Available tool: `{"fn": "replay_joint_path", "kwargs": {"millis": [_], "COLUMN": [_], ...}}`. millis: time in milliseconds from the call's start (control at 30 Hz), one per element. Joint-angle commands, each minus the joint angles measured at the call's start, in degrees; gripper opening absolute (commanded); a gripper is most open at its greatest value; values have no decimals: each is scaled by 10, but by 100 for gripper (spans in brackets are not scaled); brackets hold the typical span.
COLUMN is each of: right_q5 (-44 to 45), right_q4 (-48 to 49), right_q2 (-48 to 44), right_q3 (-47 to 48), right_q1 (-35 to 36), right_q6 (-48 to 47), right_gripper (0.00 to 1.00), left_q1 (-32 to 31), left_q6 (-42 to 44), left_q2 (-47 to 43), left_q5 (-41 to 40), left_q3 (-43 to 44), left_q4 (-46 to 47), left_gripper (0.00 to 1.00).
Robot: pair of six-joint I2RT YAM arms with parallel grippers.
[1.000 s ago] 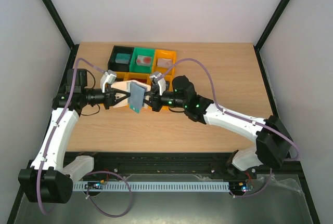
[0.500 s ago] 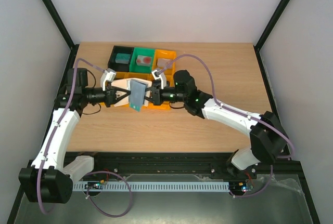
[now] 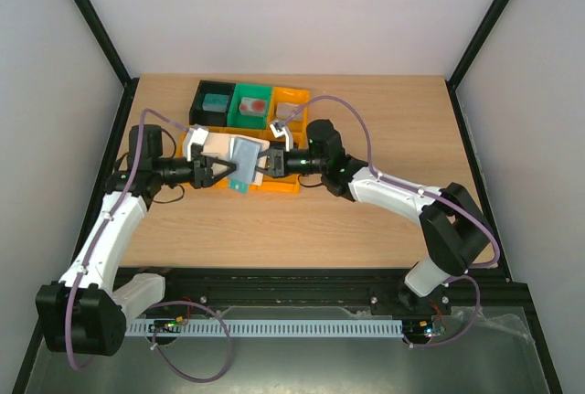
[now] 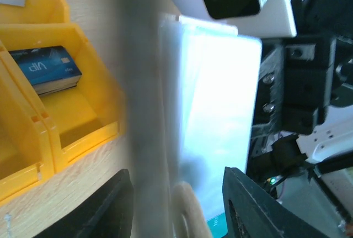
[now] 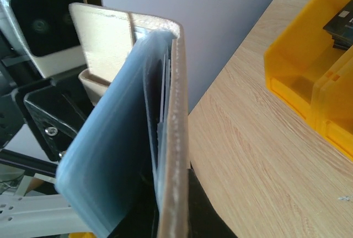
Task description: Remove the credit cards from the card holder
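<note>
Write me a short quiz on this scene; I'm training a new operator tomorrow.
1. True or false: the card holder lies inside a bin.
2. Which bin holds the red card? A black, B green, C orange.
3. What colour is the card holder's inner face?

Key:
1. False: the right tool holds it up.
2. B, the green bin.
3. Grey-blue.

The card holder (image 3: pixel 245 164) is up off the table (image 3: pixel 384 120) on its edge, half open, tan outside and grey-blue inside, with a teal corner (image 3: pixel 239 186) poking out the bottom, while a teal card (image 3: pixel 216 101) lies in the black bin (image 3: pixel 199 112) and a red card (image 3: pixel 253 104) in the green bin (image 3: pixel 236 116).
</note>
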Motion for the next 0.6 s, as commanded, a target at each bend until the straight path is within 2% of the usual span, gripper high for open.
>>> {"fn": "replay_joint_path", "kwargs": {"millis": [0,100,300,367,567], "right_q5": [-45,-65,-106,-112,-122], "right_q4": [56,57,33,28,10], "right_q2": [-1,-3,-4,-4,-12], "right_q3": [8,10,21,24,36], "right_q1": [-2,-2,-1,-1,-2], "right_q6": [21,16,-10,-18,-44], "right_gripper": [2,2,2,2,2], "left_q1": [-12,-20,-26,-29,-30], "left_q6": [-19,-19,-22,-22,-15], "left_q2": [9,14,16,15,13], "left_q5": [-15,-10,62,84,105], "left_q3": [-16,-18,-14,-13,-12], "left_q4": [32,39,47,46,40], "left_gripper": [50,55,54,51,27]}}
